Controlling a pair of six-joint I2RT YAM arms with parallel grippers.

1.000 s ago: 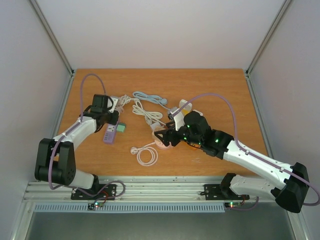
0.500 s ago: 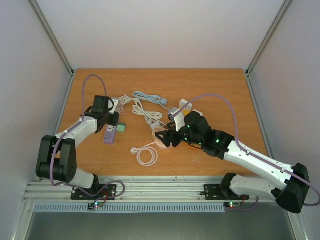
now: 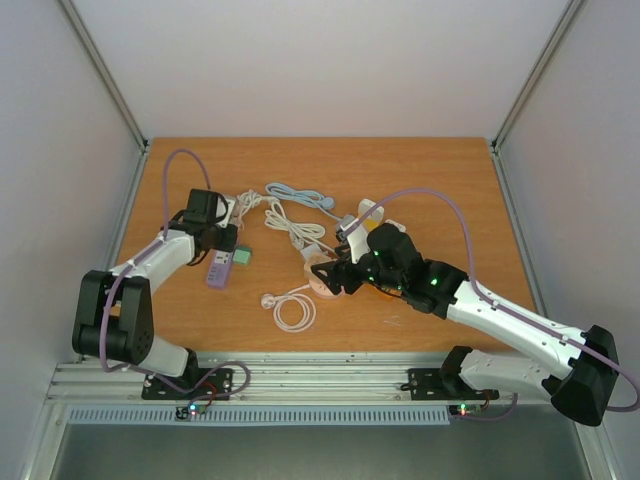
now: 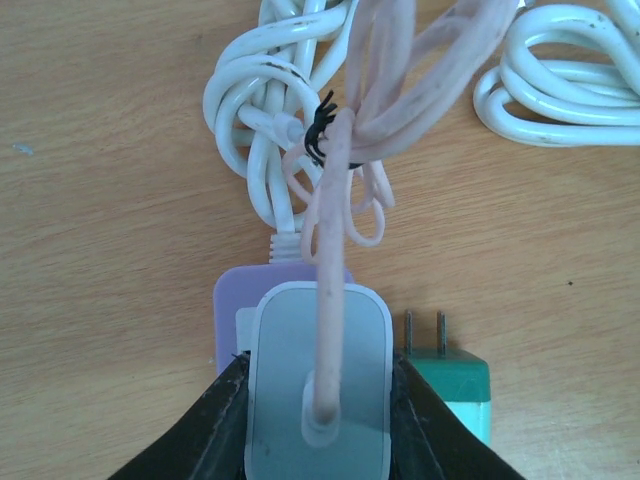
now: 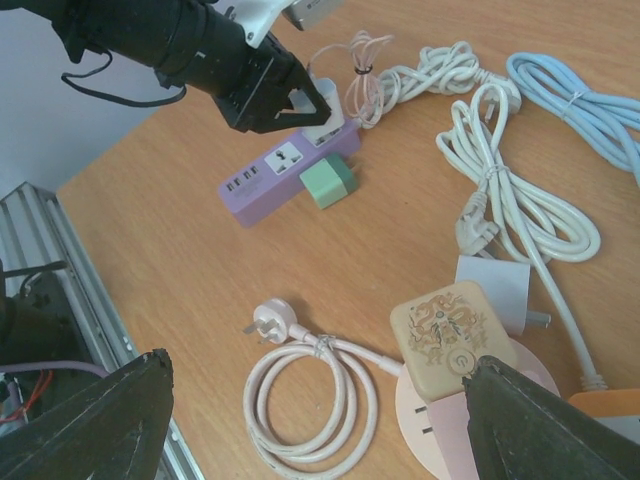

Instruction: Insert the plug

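Note:
My left gripper [image 4: 318, 425] is shut on a pale white plug [image 4: 318, 390] with a pink cable [image 4: 345, 150] running out of its top. The plug sits at the far end of a purple power strip [image 4: 230, 305], squarely over it. I cannot tell whether its pins are in. From the right wrist view, the same plug [image 5: 328, 122] rests on the strip [image 5: 275, 175] under the left gripper [image 5: 305, 100]. My right gripper [image 5: 318, 365] is open and holds nothing. It hovers over a round pink socket beside a coiled pink cord [image 5: 310, 400].
A green adapter [image 4: 450, 385] lies against the strip's right side, pins pointing away. A beige patterned adapter [image 5: 450, 335] sits on the pink socket. White cable bundles [image 5: 520, 200] and a blue cable [image 5: 590, 100] lie behind. A three-pin plug [image 5: 268, 320] ends the coiled cord.
The left gripper has shifted slightly with the plug still in it. The right arm drew back a little to the right, jaws still open.

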